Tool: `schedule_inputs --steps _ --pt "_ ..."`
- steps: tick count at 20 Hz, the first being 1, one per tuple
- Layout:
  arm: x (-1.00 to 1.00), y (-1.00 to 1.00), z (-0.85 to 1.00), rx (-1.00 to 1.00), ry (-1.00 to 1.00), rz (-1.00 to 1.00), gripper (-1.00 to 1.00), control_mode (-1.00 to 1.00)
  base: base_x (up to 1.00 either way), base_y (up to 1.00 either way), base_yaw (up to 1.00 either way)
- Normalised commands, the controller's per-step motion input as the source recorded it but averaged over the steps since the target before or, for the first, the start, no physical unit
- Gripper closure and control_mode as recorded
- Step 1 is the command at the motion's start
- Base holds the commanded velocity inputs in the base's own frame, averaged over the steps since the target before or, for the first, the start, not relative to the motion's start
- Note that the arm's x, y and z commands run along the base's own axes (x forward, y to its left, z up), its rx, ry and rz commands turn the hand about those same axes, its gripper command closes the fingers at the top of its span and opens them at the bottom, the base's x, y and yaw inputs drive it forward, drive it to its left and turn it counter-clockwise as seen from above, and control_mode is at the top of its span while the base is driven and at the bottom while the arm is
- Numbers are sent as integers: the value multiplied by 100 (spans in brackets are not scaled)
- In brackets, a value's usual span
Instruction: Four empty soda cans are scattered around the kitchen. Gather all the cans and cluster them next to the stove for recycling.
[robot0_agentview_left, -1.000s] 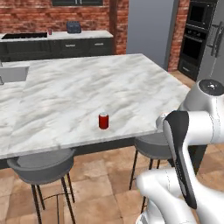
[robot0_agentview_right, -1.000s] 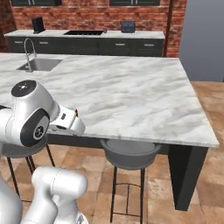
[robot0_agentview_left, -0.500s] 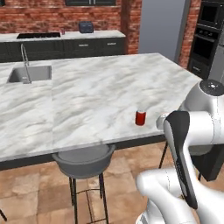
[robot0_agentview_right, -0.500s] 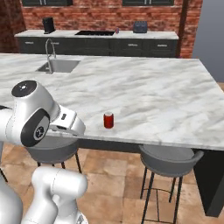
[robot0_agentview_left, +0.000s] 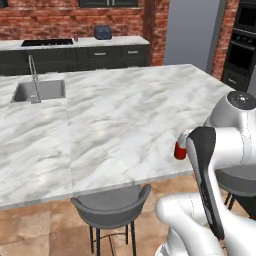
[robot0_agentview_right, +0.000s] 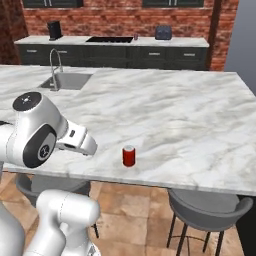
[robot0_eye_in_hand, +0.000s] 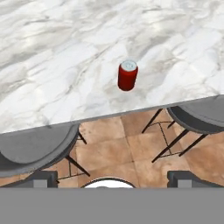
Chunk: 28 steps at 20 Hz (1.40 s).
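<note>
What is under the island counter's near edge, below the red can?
Grey stools stand on terracotta floor tiles beneath the marble counter, near the red can. The counter hides only part of each seat.

The marble island counter (robot0_agentview_right: 190, 120) lies bare around the red soda can (robot0_agentview_right: 129, 156), which stands upright alone near the front edge, so it is open to approach from above and from every side along the counter. Below that edge two grey stools (robot0_eye_in_hand: 35, 146) sit tucked partly under the overhang, one on either side of the can, with bare tile floor (robot0_eye_in_hand: 118, 153) between them. The sink (robot0_agentview_right: 66, 81) and its faucet (robot0_agentview_right: 52, 65) rise well apart at the counter's far left.
</note>
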Motion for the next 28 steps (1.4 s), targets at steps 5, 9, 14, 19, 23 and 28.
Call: schedule_inputs --steps 5,9,14,19,23,28 --pt "0 0 0 0 0 0 -100 100 29 -51 3" --pt "0 0 0 0 0 0 -100 100 17 -59 3" --pt "0 0 0 0 0 0 -100 100 24 -28 0" --pt "0 0 0 0 0 0 -100 100 46 -15 0" --pt "17 -5 0 1 0 0 -100 -100 47 -16 0" --pt "76 -21 0 7 3 0 -100 -100 0 0 0"
